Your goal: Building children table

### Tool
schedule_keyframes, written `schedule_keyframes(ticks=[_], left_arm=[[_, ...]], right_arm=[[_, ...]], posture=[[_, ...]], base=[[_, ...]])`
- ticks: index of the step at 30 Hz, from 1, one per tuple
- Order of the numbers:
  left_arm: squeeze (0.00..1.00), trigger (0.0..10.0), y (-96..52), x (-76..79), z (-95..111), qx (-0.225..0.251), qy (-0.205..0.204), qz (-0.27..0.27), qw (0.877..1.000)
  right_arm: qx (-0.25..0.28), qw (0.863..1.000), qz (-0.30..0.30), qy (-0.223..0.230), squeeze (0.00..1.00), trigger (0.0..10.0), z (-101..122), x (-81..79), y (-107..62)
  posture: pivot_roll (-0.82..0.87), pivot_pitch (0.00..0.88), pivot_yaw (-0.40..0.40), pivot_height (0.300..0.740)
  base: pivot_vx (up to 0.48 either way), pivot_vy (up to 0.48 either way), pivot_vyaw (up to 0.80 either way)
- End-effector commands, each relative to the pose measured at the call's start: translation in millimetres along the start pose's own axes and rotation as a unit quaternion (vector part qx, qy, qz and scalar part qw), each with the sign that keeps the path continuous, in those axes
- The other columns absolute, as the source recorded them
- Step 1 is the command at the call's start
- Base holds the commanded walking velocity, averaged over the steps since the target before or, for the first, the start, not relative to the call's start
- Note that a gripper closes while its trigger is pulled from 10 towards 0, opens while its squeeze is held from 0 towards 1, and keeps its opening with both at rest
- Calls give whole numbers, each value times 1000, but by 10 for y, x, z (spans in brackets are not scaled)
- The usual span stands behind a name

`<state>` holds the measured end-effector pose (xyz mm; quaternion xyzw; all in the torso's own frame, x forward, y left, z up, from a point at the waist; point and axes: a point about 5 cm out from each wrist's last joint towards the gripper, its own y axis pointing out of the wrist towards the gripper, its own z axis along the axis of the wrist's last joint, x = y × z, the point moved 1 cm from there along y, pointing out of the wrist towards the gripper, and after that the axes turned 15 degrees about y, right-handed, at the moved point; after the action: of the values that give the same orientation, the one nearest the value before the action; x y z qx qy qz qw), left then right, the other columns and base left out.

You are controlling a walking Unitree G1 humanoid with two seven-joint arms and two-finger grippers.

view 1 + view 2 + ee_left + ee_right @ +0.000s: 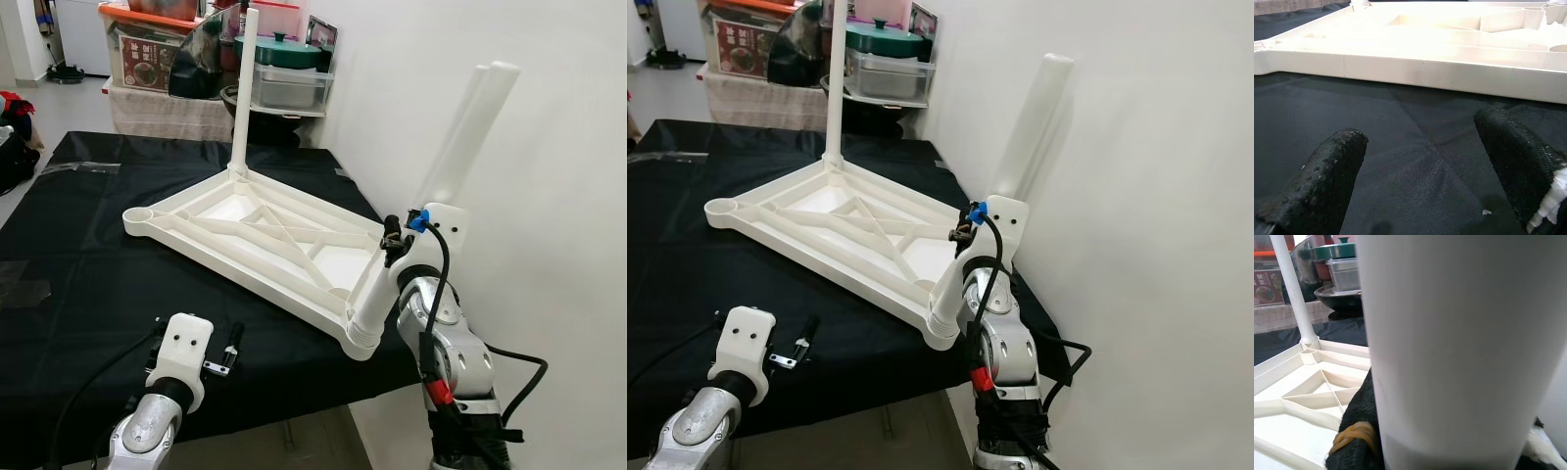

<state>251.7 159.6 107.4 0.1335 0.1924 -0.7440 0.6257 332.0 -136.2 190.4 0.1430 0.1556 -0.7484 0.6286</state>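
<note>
A white plastic tabletop lies upside down on a black cloth. One white leg stands upright in its far corner. The round socket at the left corner holds nothing. My right gripper is shut on a second white leg, which is tilted, its lower end at the near right corner socket. This leg is close up in the right wrist view, with a black finger against it. My left gripper hovers low over the cloth near the front edge, open; its fingers point at the tabletop's side rail.
A white wall runs close along the right side of the table. Behind the table a shelf holds a green-lidded pot and storage boxes. Clear plastic film lies on the cloth at the far left. The table's front edge is just below my grippers.
</note>
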Motion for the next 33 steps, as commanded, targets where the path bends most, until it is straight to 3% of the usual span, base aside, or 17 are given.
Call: schedule_keyframes(ticks=[1, 18, 33], left_arm=[[0, 10000, 16, 24, -5, 0, -5, -8, 1000], [0, 10000, 18, 28, -5, -1, -7, -9, 1000], [0, 10000, 18, 36, -3, -1, -7, -11, 1000]], right_arm=[[-160, 980, -115, -38, 0, 10000, -724, 582, -94], [-155, 981, -108, -43, 0, 10000, -699, 593, -77], [-123, 987, -95, -28, 0, 10000, -534, 560, -54]], posture=[[125, 0, -159, 740], [121, 0, -162, 740], [115, 0, -157, 740]], base=[[0, 0, 0], [0, 0, 0], [0, 0, 0]])
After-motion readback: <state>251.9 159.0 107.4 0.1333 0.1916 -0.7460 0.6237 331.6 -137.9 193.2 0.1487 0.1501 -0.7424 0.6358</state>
